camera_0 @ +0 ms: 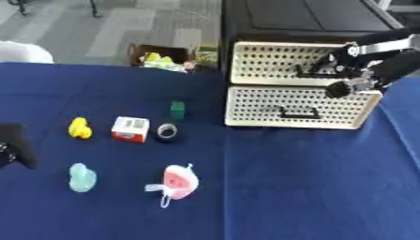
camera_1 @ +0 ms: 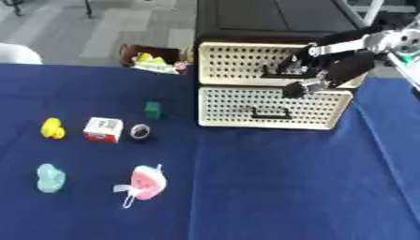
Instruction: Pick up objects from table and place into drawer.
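Blue cloth [camera_0: 287,187] carries six small objects at left: a yellow duck [camera_0: 78,128], box [camera_0: 131,129], tape roll [camera_0: 167,131], green block [camera_0: 177,109], teal toy [camera_0: 81,177] and pink toy [camera_0: 179,182]. Two cream drawers [camera_0: 295,108] stand right, where the right hand [camera_0: 344,79], fingers open, hovers at the top drawer's handle [camera_0: 311,71], well apart from the objects.
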Motion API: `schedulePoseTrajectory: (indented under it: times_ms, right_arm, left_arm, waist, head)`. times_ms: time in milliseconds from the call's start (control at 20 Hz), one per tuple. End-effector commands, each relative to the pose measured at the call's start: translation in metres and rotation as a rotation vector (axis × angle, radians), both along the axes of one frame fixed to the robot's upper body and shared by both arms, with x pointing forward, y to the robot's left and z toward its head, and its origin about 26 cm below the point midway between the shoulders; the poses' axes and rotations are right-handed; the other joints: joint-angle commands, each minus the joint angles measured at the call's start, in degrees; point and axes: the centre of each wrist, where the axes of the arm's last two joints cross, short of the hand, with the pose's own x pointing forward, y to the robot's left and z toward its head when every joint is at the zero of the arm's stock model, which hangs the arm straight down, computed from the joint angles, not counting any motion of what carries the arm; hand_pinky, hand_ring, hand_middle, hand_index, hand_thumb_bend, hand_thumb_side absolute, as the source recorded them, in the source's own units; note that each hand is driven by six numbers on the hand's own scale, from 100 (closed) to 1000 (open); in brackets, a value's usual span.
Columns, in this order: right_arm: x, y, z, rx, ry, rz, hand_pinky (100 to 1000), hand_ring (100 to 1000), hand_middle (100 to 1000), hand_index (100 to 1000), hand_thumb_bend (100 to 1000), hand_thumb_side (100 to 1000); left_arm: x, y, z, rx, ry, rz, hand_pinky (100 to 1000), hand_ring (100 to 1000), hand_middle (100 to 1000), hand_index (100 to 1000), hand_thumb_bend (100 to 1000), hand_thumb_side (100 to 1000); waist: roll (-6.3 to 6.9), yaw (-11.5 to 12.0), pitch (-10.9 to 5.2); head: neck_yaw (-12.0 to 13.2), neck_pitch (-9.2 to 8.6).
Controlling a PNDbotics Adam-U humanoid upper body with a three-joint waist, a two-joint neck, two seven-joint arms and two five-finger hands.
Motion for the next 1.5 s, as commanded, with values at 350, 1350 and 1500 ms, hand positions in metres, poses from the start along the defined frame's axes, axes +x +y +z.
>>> schedulePoseTrajectory:
  times_ms: [350, 1350, 1500]
  right_arm:
    - [-0.019, 0.005, 0.011, -0.064, -0.039, 0.001, 249, 245, 258, 940, 500, 919]
    - [-0.062, 0.026, 0.041, -0.246, -0.278, -0.034, 228, 234, 263, 929, 454, 951]
    - [-0.066, 0.033, 0.038, -0.293, -0.297, -0.007, 223, 233, 264, 923, 453, 957]
  left_arm:
    - [-0.003, -0.001, 0.006, 0.012, -0.019, -0.006, 447, 483, 496, 710, 100, 1000]
    - [-0.002, -0.003, 0.006, 0.005, -0.004, -0.022, 449, 484, 496, 708, 100, 1000]
    - [-0.002, -0.003, 0.006, 0.005, -0.002, -0.024, 449, 484, 495, 708, 100, 1000]
  waist:
    - [0.10, -0.4, -0.85]
    - [0.08, -1.3, -0.76]
    - [0.01, -1.3, -0.70]
  head:
    - [-0.1, -0.64]
    - [-0.1, -0.89]
    - [-0.3, -0.81]
